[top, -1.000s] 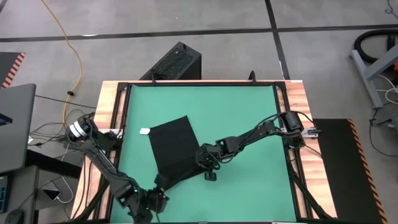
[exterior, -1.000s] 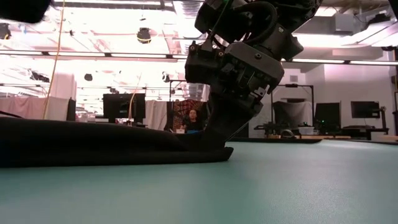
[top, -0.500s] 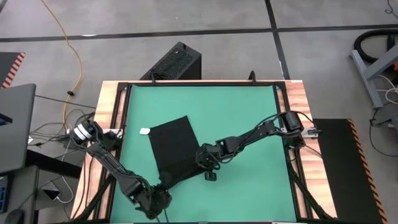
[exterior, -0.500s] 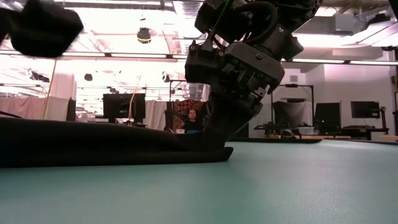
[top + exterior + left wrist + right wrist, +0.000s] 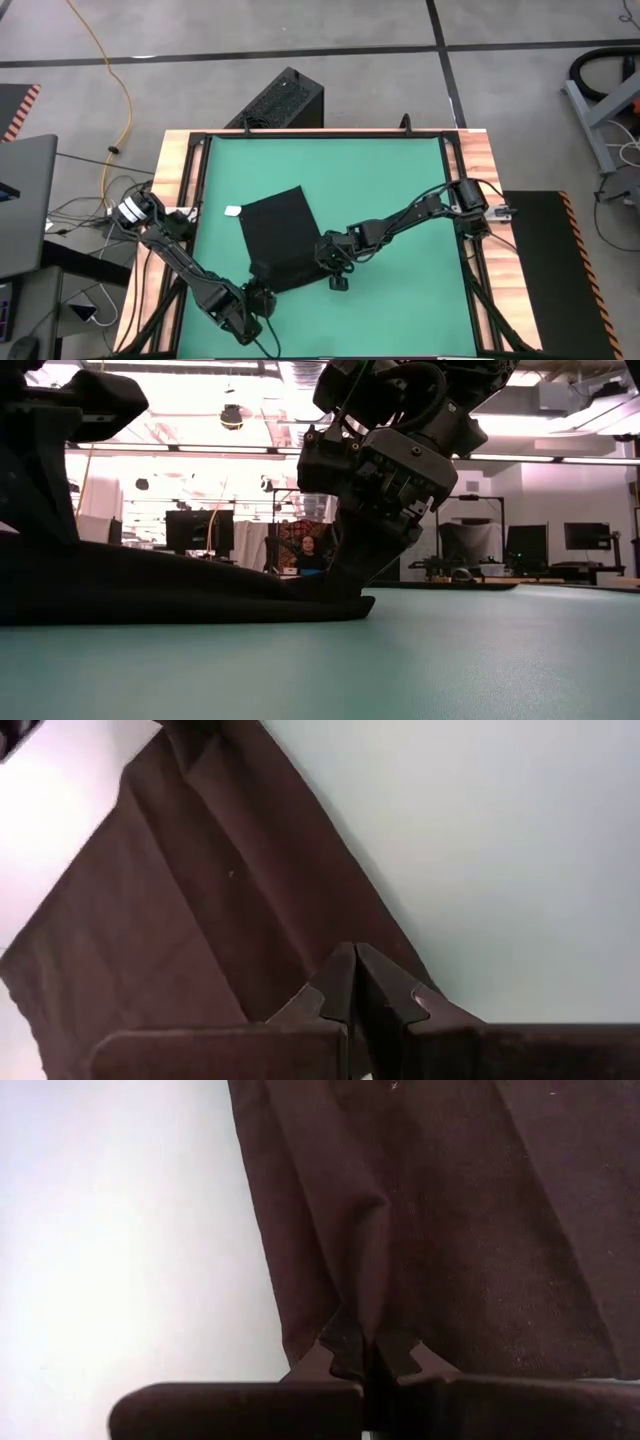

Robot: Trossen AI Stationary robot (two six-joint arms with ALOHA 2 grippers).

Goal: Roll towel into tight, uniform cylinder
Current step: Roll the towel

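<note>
The black towel [image 5: 278, 235] lies spread on the green mat [image 5: 400, 200], with its white tag [image 5: 233, 211] at its far left corner. My left gripper [image 5: 260, 293] is shut at the towel's near left corner and also shows in the left wrist view [image 5: 353, 988]. My right gripper [image 5: 329, 260] is shut at the towel's right edge, near its near right corner, and also shows in the right wrist view [image 5: 368, 1352]. In the low view the towel [image 5: 180, 590] lies low on the mat below the right gripper [image 5: 345, 592]. My left gripper is shut on the towel near its near left corner [image 5: 330, 975], close to the edge. The fingers come from above, slanting from the table's near side. One layer or several, I cannot tell. The rest of the towel lies on the mat. My right gripper pinches the towel's right edge [image 5: 362, 1315] between its two fingers, from above. A narrow ridge of cloth [image 5: 375, 1230] puckers up from the fingertips into the towel. The towel lies on the mat beside the fingers.
A black ribbed box [image 5: 285, 100] stands on the floor behind the table's far edge. A wooden rim [image 5: 178, 170] frames the mat. Bare mat lies right of and beyond the towel. A person [image 5: 310, 552] sits far off in the room.
My left gripper has gone from the table's near edge toward the far edge and a little right, onto the towel's near left corner. That corner, which stretched toward the near edge, now sits closer in under the gripper. My right gripper has kept still.
</note>
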